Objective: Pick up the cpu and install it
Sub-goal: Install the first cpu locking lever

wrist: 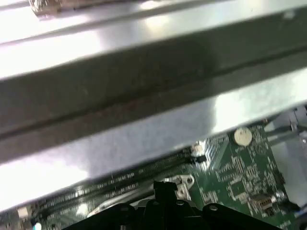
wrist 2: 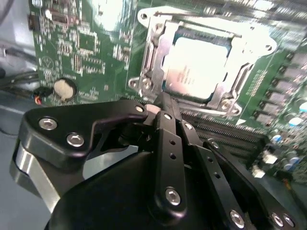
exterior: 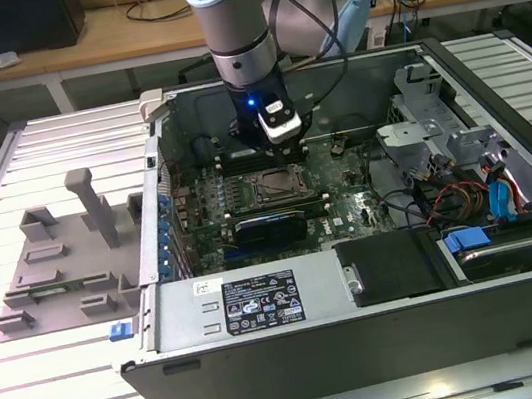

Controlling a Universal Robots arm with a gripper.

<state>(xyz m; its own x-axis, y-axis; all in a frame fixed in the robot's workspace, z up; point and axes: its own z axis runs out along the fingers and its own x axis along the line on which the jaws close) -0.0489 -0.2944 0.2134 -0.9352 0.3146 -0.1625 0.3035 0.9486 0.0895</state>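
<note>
I see the cpu [wrist 2: 196, 69] lying flat inside the socket frame [wrist 2: 153, 62] on the green board [wrist 2: 86, 52], its shiny top washed out by glare. My end effector [wrist 2: 165, 98] hangs just beside the frame, fingers pressed together, holding nothing. In the exterior view the end effector [exterior: 278, 147] hides the board's far edge.

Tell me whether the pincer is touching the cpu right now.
Apart. In the second wrist view the cpu lies in the socket frame with its silver top bare, and the pincer ends short of it, beside the frame's edge.
</note>
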